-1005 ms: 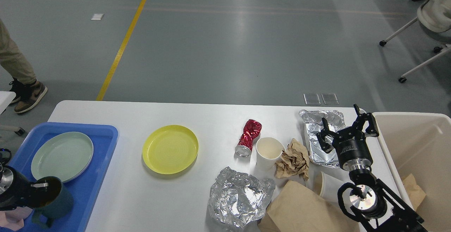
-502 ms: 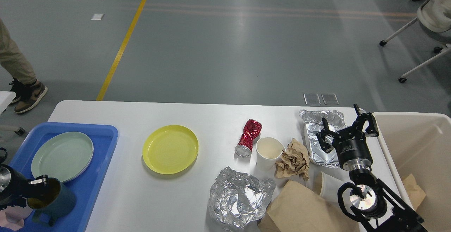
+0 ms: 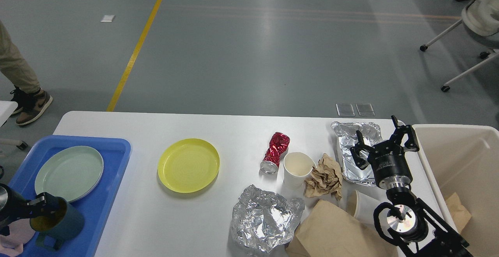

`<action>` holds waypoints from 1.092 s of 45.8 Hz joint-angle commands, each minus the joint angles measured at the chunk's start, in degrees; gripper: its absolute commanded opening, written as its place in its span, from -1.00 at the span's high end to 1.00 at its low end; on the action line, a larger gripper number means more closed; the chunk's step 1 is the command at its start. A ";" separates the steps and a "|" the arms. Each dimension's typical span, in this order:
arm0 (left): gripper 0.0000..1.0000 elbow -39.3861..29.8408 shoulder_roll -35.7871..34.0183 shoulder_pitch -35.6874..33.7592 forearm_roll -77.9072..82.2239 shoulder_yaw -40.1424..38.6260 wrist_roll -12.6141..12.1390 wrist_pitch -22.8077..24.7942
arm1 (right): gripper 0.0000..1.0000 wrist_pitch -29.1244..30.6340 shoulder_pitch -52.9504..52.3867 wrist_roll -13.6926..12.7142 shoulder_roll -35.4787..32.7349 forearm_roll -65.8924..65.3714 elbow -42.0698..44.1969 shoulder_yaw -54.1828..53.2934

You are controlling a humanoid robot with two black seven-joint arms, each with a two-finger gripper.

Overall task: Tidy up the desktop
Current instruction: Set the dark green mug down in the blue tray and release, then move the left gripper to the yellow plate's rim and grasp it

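At the far left, the left gripper [image 3: 39, 206] is open at the rim of a dark teal mug [image 3: 58, 224] over the blue tray [image 3: 113, 159], where a pale green plate [image 3: 69, 173] lies. The arm behind it is cut off by the edge. A pink mug [image 3: 11, 243] shows at the bottom corner.

The desktop [image 3: 163, 225] spans the lower middle of the view. On it, well apart from the tray, sits a yellow plate [image 3: 188, 165]. Further right a crushed red can [image 3: 275, 152] lies just beside an upright paper cup [image 3: 297, 169], then crumpled brown paper [image 3: 324, 177]. Nearer me are a foil wad [image 3: 265, 220] and a brown bag [image 3: 335, 231], partly cut off below. A second cup [image 3: 364, 208] is half hidden behind the right arm.

The right gripper [image 3: 384, 144] hovers with fingers spread, empty, over a foil tray [image 3: 353, 153]. The beige bin [image 3: 464, 163] stands at the right edge, a paper scrap [image 3: 458, 210] inside.

Since a second ago, the left gripper has opened and risen slightly; the right arm has stayed put.
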State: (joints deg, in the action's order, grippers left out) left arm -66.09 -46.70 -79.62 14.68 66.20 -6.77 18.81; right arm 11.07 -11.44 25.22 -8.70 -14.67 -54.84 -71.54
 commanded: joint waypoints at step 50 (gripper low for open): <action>-0.92 -26.64 38.87 -66.98 -37.44 18.00 0.00 19.60 | -1.00 0.00 0.01 0.00 0.00 -0.01 0.00 0.09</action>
State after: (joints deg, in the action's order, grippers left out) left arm -92.62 -11.18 -143.57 -18.89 85.32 -6.78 35.67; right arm 11.06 -11.44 25.22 -8.70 -14.67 -54.84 -71.53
